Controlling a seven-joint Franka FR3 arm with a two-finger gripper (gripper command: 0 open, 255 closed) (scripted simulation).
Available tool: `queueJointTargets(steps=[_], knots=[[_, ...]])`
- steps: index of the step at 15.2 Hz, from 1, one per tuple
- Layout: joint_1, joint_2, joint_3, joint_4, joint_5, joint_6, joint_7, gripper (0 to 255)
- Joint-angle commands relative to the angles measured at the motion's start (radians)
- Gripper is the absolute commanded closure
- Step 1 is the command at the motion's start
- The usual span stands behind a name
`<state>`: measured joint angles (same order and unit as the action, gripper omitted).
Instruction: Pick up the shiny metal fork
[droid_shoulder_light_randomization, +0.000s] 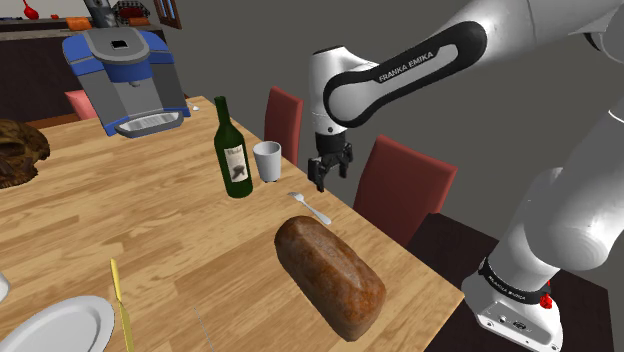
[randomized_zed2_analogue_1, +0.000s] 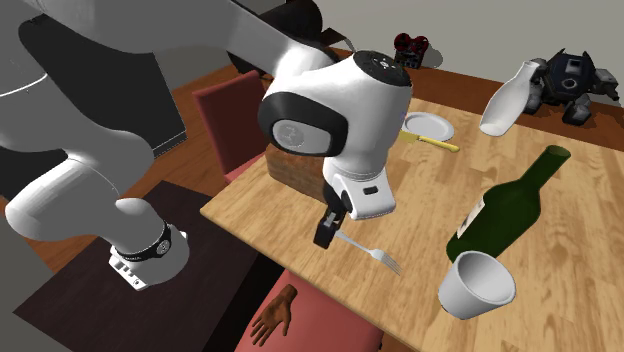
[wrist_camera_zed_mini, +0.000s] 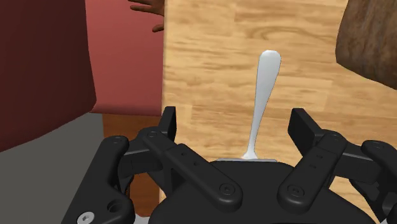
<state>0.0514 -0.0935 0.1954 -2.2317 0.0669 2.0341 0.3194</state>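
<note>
Jaws are standing spread, gripping nothing. Fork (wrist_camera_zed_mini: 263, 89) is lying flat on the bench (wrist_camera_zed_mini: 210, 57) directly below, between them, its long axis running across their closing line.

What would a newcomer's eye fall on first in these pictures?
The big white robot arm with dark joints reaches over the wooden table, its black two-finger tool open above the shiny metal fork at the table's edge. A long brown bread loaf lies nearby, and a dark green bottle stands upright.
</note>
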Motion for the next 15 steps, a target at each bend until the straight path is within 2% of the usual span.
queueJointTargets(steps=[1,6,13,15], knots=[[0.005,0.076,0.010,0.047,-0.005,0.021,0.028,0],[0.025,0.253,0.023,0.169,-0.024,0.056,0.088,0],[0.029,0.311,0.020,0.134,-0.036,0.149,0.091,0],[0.029,0.311,0.020,0.134,-0.036,0.149,0.091,0]])
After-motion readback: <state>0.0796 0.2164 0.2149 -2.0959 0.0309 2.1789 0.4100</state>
